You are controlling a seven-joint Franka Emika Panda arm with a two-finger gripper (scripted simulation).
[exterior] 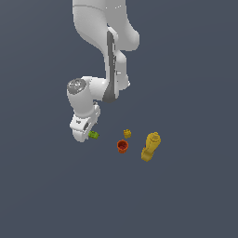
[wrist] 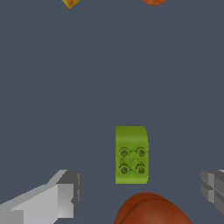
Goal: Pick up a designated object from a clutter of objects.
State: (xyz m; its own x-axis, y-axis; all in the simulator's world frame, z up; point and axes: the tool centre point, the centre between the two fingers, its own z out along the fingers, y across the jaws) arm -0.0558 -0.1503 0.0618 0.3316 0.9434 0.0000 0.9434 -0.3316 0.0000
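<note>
Orange-red ball [wrist: 151, 210] sits closest, just beside the green brick [wrist: 131, 154], a lime block with 4 studs at one end. Gripper [wrist: 140, 194] hangs over the ball, fingers [wrist: 65, 194] spread wide on either side, nothing held. Red cup [exterior: 122, 146] lies apart from the brick.

claw [exterior: 83, 135] beside green brick [exterior: 94, 135]
</note>
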